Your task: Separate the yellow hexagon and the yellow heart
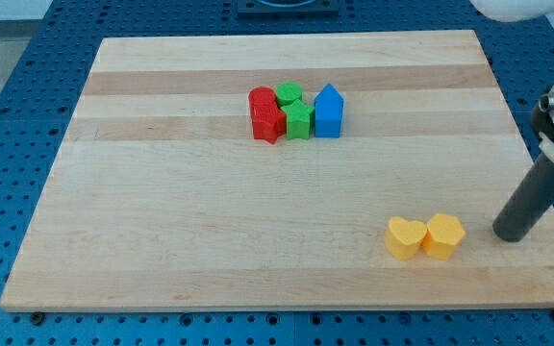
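The yellow heart (405, 237) and the yellow hexagon (443, 235) lie side by side and touching near the view's bottom right of the wooden board (210, 221); the heart is on the left. My tip (509, 234) rests on the board to the right of the hexagon, a short gap away from it. The dark rod rises from there to the view's upper right.
A cluster of blocks sits near the board's top centre: a red block (260, 99) and a red star (269, 123), a green block (289, 93) and a green star (299, 120), and a blue house-shaped block (328, 111). The board lies on a blue perforated table.
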